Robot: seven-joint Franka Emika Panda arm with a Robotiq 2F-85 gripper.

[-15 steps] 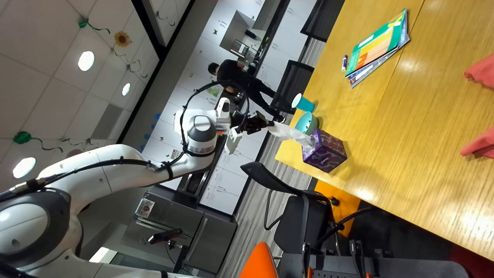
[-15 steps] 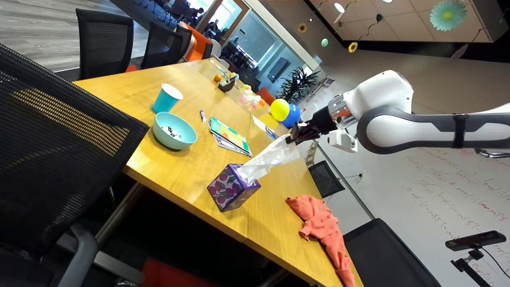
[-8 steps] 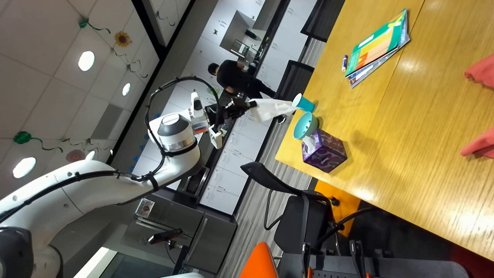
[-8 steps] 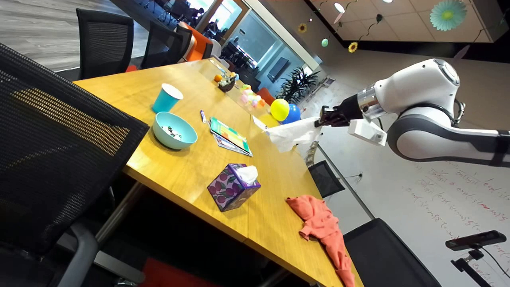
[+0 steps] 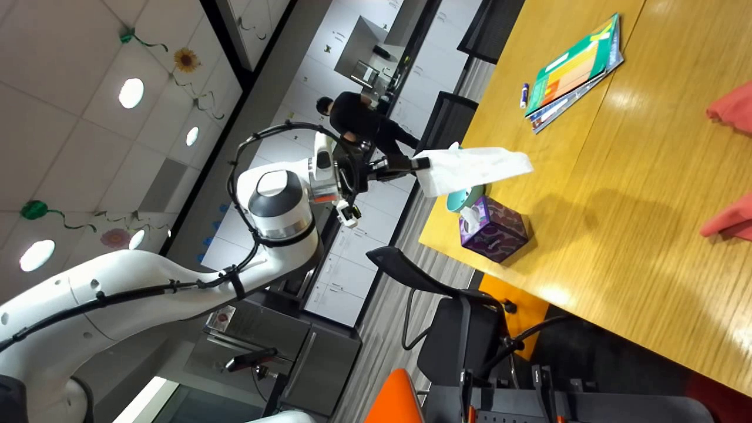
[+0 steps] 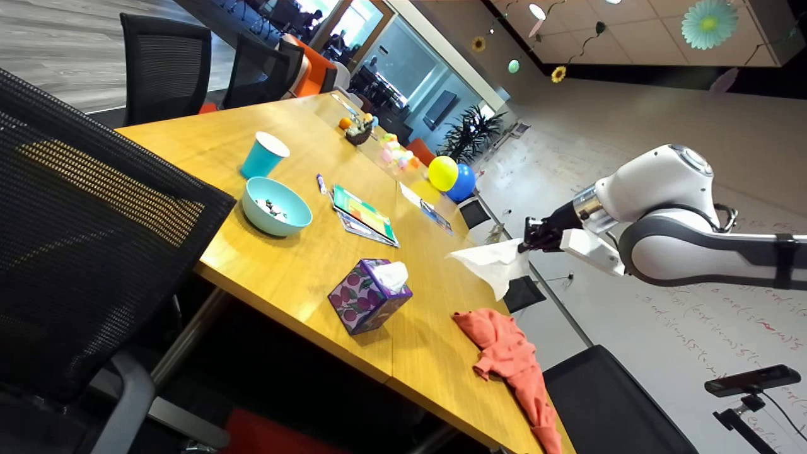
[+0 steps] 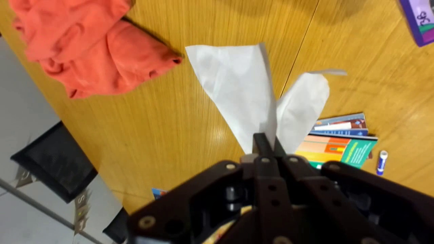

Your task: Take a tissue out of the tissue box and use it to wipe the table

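Note:
My gripper is shut on a white tissue, with its fingertips pinched together in the wrist view [image 7: 268, 144]. The gripper also shows in both exterior views [image 5: 424, 165] [image 6: 523, 246]. The tissue [image 5: 479, 168] is fully out of the box and hangs spread from the fingertips above the table [image 5: 652, 235], apart from its surface. It also shows in the wrist view [image 7: 237, 86] and in an exterior view [image 6: 495, 261]. The purple tissue box [image 6: 365, 299] stands on the table with another tissue poking out of its opening. A corner of the box [image 7: 420, 25] shows at the wrist view's upper right.
A teal bowl [image 6: 295, 217] with small items and a teal cup [image 6: 258, 161] stand near the box. Magazines [image 6: 362, 211] and a marker [image 5: 524, 96] lie farther along. A red-orange cloth [image 6: 510, 356] lies along one edge. Chairs stand around the table.
The tissue came out of the box between one second and half a second ago. Since then, my gripper has carried it over the table, toward the red-orange cloth's side, and slightly higher.

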